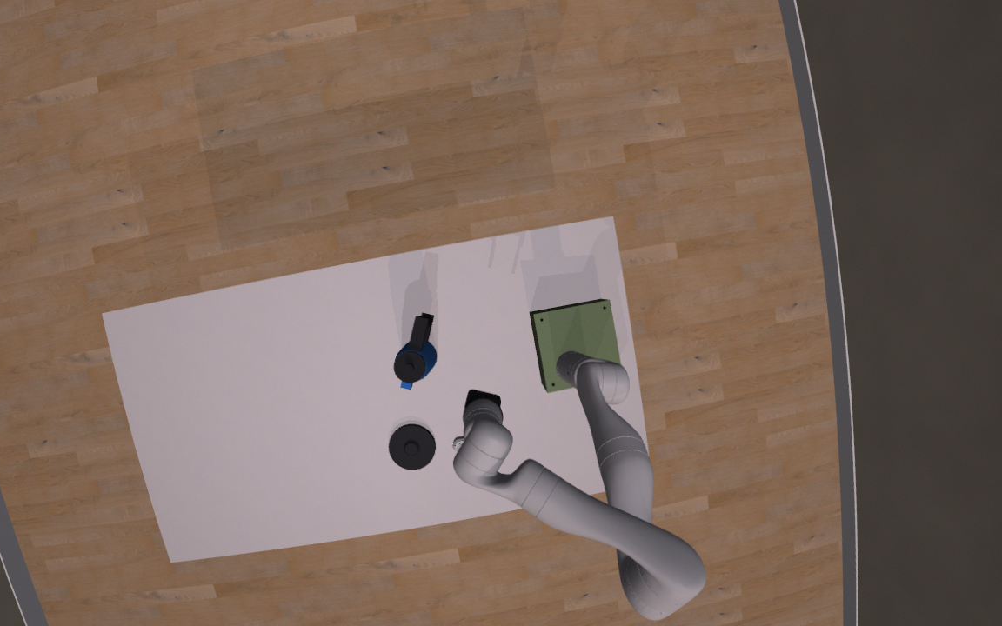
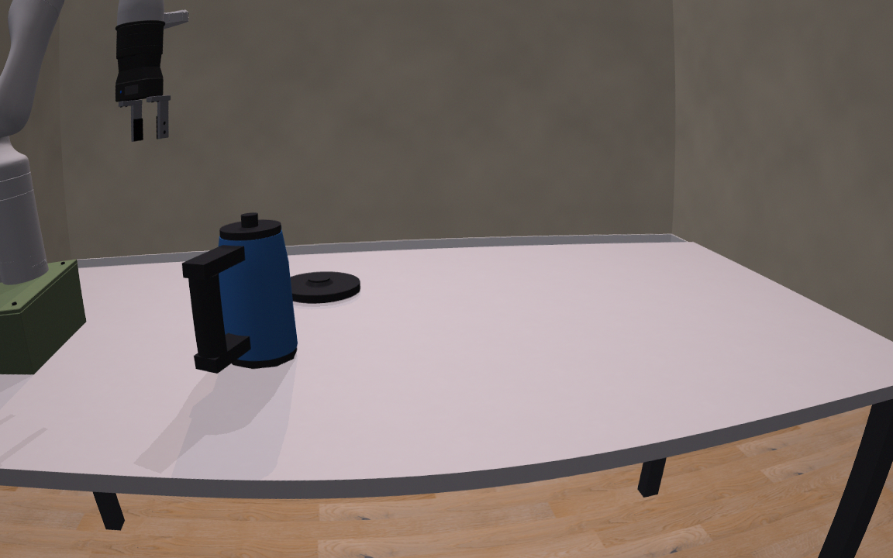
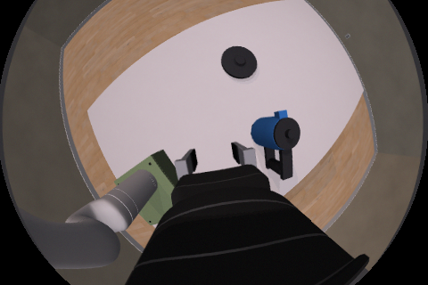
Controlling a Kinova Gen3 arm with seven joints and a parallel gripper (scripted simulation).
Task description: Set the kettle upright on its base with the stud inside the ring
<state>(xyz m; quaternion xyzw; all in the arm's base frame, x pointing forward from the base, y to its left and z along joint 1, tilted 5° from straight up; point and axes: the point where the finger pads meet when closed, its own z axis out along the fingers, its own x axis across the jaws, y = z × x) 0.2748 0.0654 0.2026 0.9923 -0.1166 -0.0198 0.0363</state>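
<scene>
Robot fingers [image 2: 147,126] spread wide and holding nothing, hanging high above the white worktop [image 2: 505,332], blue kettle [image 2: 255,298] standing upright well below them, black round base [image 2: 325,285] just beyond the kettle, apart from it

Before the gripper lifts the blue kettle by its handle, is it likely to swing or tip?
Probably somewhat. The handle sits off to one side of the kettle, so the body may hang tilted. It is tall, so a sideways push could tip it.
</scene>
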